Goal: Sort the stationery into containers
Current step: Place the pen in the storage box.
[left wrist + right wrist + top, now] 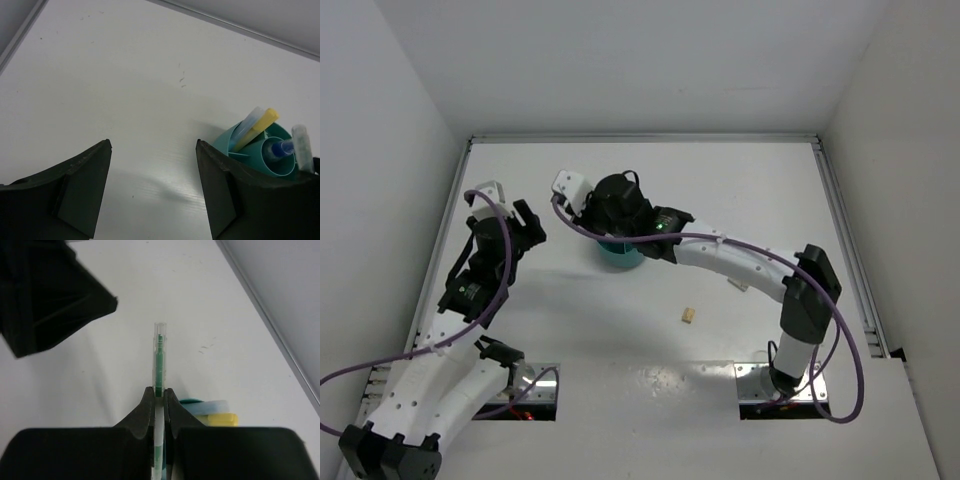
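Pinching the pen (159, 355) in the right gripper (159, 392) above the organiser (252, 150), I centre it over a free compartment, hold it upright, then release low. Left gripper (153, 145) hangs spread, empty, nearby.

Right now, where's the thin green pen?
In the right wrist view, the green pen is pinched in the right gripper, directly over the teal organiser.

Right arm (740, 258) stretched forward, jaws clamped; left arm (478, 275) bent, jaws apart.
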`<action>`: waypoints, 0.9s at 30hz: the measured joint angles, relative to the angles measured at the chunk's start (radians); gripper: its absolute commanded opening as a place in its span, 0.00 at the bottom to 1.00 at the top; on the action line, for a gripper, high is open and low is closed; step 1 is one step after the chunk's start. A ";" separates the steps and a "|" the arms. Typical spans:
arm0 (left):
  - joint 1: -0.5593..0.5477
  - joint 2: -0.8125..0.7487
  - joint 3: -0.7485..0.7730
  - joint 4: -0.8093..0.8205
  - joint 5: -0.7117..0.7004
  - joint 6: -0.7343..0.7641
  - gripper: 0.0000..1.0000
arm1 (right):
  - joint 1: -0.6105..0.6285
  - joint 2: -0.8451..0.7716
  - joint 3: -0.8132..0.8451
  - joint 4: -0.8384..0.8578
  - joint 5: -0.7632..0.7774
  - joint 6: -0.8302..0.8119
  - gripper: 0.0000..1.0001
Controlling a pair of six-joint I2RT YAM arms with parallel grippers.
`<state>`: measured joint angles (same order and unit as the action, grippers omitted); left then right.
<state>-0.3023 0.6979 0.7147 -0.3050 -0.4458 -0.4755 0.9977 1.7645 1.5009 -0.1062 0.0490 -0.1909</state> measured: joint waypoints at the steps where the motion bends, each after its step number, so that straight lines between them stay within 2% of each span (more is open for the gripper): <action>1: 0.000 0.006 0.000 -0.001 0.000 0.000 0.74 | -0.002 0.005 0.002 0.017 0.016 0.014 0.00; 7: 0.000 0.025 -0.007 -0.002 0.000 0.000 0.74 | -0.024 0.108 0.009 0.080 0.015 0.059 0.00; 14: 0.000 0.025 -0.007 -0.001 0.000 0.000 0.74 | -0.097 0.243 0.071 0.077 -0.106 0.068 0.00; 21: 0.000 0.025 -0.007 -0.001 -0.001 0.000 0.74 | -0.179 0.259 0.093 0.101 -0.182 0.108 0.00; 27: 0.000 0.025 -0.007 -0.001 -0.001 0.003 0.74 | -0.198 0.258 0.048 0.151 -0.252 0.128 0.00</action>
<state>-0.3023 0.7227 0.7074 -0.3058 -0.4469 -0.4725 0.7998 2.0224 1.5486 0.0452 -0.2028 -0.0628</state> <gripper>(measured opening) 0.739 0.025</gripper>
